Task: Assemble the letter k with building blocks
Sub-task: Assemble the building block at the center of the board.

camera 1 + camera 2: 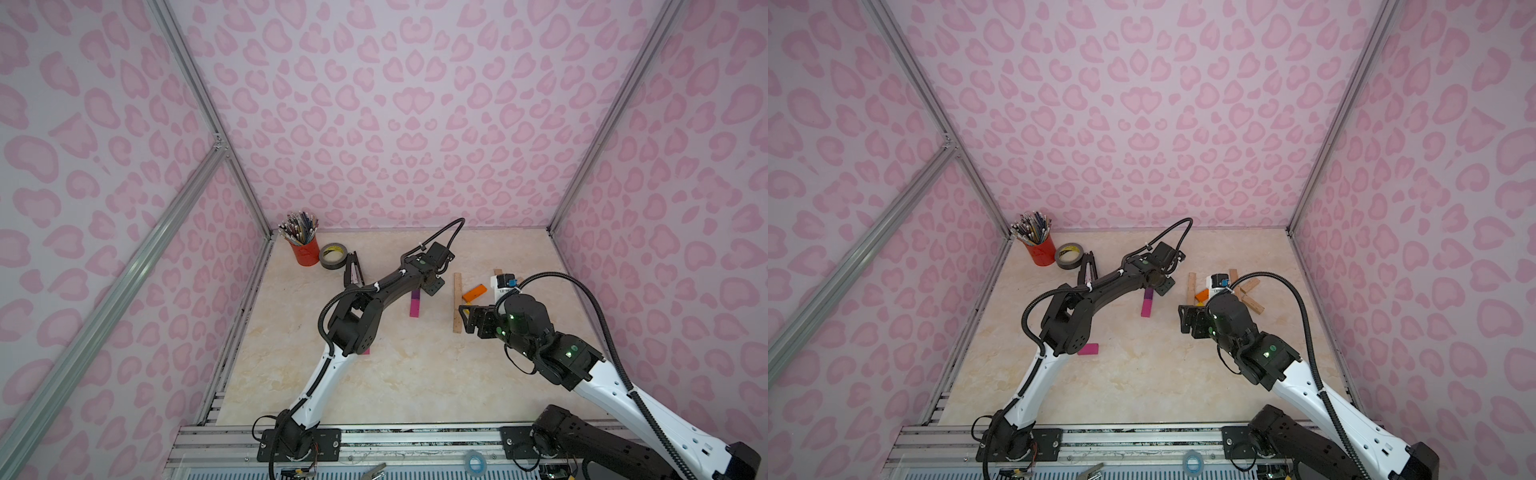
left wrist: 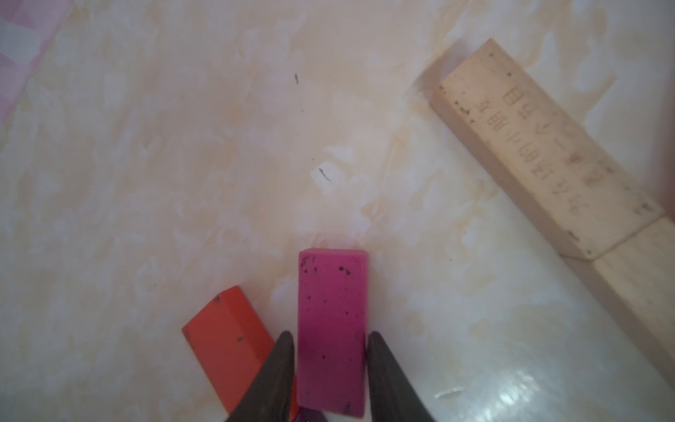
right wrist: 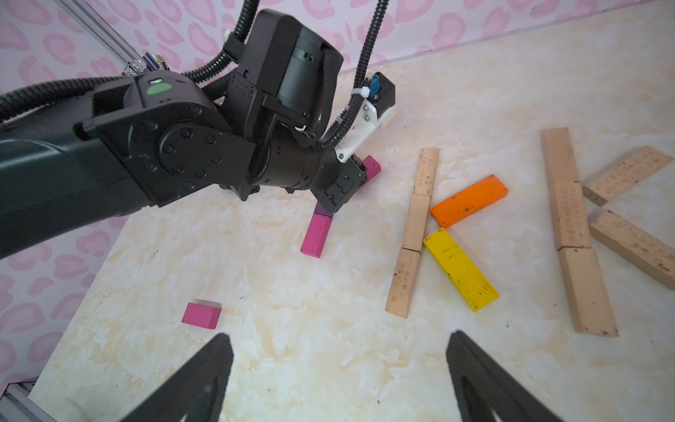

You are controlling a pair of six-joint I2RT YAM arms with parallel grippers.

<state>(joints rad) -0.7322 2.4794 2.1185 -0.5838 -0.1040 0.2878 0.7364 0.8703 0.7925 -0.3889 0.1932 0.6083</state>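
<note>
Left gripper [image 2: 330, 334] pinches a magenta block [image 2: 330, 292], apparently setting it as a slanted arm beside the pink block's [image 3: 316, 235] stem; right gripper [image 3: 339, 336] hangs spread

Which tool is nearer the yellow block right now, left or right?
Left. The right tool hangs open high up, away from the yellow block. The left tool is on the far side of the row of wooden blocks from it, closed on a magenta block.

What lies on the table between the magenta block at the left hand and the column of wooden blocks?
Nothing: the table is bare between the magenta block and the wooden column, seen in the right wrist view.
</note>
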